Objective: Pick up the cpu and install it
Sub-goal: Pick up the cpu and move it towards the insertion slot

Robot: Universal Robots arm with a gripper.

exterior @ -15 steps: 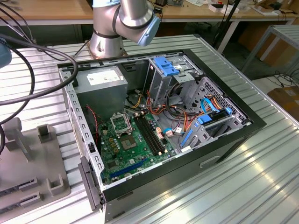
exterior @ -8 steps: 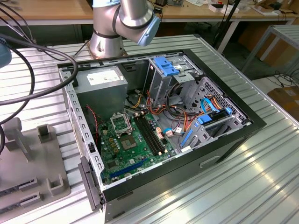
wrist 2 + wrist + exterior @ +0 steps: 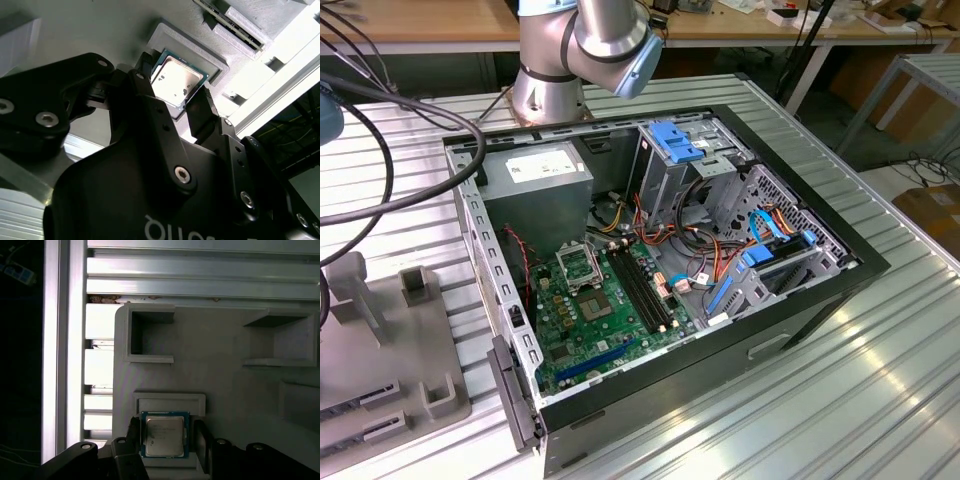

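Observation:
The cpu (image 3: 164, 435) (image 3: 177, 80), a small square chip with a silver-grey top and a green rim, lies in a shallow recess of the grey fixture plate (image 3: 225, 385). In both wrist views my gripper (image 3: 167, 436) (image 3: 174, 82) hangs over it, with one black finger (image 3: 134, 432) against one edge of the chip. The other finger (image 3: 200, 437) stands a narrow gap off the opposite edge. The gripper is open around the chip. In the exterior view the open computer case (image 3: 650, 260) holds the green motherboard with its square metal socket frame (image 3: 578, 265).
The fixture plate (image 3: 380, 350) lies at the exterior view's left on the ribbed aluminium table (image 3: 840, 380), with raised blocks and pockets (image 3: 150, 335). The arm's base (image 3: 555, 85) stands behind the case. Cables, drive cages and RAM slots (image 3: 642, 285) crowd the case.

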